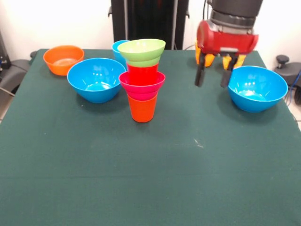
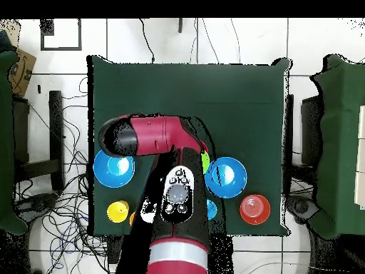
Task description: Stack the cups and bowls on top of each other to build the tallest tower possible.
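Note:
The tower stands mid-table: an orange cup (image 1: 142, 109) at the bottom, a pink-red bowl (image 1: 142, 83) in it, a red cup (image 1: 142, 73) above, and a lime-green bowl (image 1: 141, 50) on top. My gripper (image 1: 213, 76) hangs open and empty to the tower's right, just left of a large blue bowl (image 1: 257, 87). Behind its fingers (image 1: 200, 75) peek yellow-orange cups (image 1: 233, 60), partly hidden. A second blue bowl (image 1: 96, 79) sits left of the tower. In the overhead view the arm (image 2: 160, 135) covers the tower except a lime sliver.
An orange bowl (image 1: 63, 59) rests at the far left corner, and a light blue cup (image 1: 119, 49) stands behind the tower. The green cloth table (image 1: 150, 179) stretches wide in front. Overhead, the table ends close beside the yellow cup (image 2: 117, 211) and the orange bowl (image 2: 254, 209).

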{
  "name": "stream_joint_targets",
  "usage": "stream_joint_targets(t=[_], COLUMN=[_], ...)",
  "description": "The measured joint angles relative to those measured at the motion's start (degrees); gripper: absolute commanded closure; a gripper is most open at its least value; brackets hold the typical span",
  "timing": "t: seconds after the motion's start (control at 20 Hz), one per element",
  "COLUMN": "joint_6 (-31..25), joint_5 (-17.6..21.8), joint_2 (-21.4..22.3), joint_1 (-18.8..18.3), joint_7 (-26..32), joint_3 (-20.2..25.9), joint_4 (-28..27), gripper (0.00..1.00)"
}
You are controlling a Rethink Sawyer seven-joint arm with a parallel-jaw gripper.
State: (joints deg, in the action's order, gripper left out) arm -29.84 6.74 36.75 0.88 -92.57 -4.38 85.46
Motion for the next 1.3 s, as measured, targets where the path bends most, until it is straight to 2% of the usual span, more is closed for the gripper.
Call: stream_joint_targets(t=[0.3, 0.65, 1.3], joint_6=[-5.42, -10.17, -10.94], joint_5=[0.0, 0.0, 0.01], joint_2=[-3.6, -6.58, -7.56], joint_1=[-1.52, -2.63, -3.73], joint_7=[0.0, 0.0, 0.0], joint_3=[4.83, 7.35, 9.21], joint_4=[-3.58, -6.29, -6.47], gripper=[0.0, 0.0, 0.0])
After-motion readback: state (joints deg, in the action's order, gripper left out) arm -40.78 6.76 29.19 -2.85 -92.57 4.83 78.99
